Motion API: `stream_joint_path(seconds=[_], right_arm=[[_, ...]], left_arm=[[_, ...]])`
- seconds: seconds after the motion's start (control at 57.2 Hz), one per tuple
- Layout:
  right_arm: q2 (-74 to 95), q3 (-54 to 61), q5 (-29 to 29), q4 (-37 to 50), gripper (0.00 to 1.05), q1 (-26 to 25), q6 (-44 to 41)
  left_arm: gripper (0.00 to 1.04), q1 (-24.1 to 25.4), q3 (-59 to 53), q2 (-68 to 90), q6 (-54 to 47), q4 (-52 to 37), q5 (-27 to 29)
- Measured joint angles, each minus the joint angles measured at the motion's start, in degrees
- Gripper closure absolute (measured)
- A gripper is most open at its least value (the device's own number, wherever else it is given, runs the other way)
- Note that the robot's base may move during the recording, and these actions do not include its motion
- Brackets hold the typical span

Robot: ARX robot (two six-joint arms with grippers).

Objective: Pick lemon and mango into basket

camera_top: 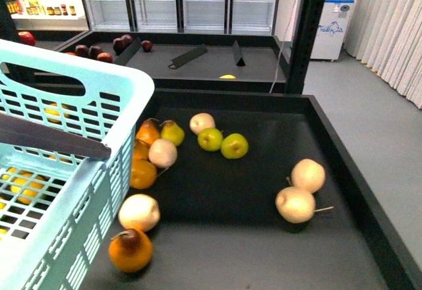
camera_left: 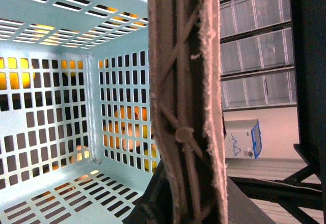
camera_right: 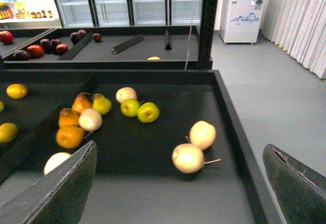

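Right wrist view: wide-spread hand (camera_right: 179,148)

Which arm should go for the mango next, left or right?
Right. Its gripper hangs open and empty over the fruit tray, with what looks like the mango in view. The left arm seems occupied holding the basket by its handle.

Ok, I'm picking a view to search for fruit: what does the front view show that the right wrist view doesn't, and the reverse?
Front only: the basket, blocking the left side, and an orange fruit beside it. Right wrist only: the open right gripper and a yellow-orange oval fruit in the left compartment. Both: two green apples, two pale round fruits.
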State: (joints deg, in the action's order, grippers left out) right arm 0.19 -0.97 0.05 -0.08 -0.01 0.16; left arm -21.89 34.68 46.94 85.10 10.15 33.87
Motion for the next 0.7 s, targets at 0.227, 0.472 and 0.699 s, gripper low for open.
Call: stream_joint_path(seconds=[0.227, 0.472, 0.699], right_arm=[[-0.02, 0.00, -0.04, 0.00, 0.09, 0.00, 0.00], [-0.04, 0.00, -0.02, 0.00, 0.09, 0.00, 0.00], [-0.04, 0.00, 0.09, 0.00, 0.09, 0.02, 0.00]], left_arm=[[0.99, 0.04, 0.00, -0.07, 0.02, 0.00, 0.04], [0.99, 0.04, 0.00, -0.07, 0.02, 0.00, 0.04], [0.99, 0.02, 0.02, -0.02, 0.02, -0.02, -0.11]])
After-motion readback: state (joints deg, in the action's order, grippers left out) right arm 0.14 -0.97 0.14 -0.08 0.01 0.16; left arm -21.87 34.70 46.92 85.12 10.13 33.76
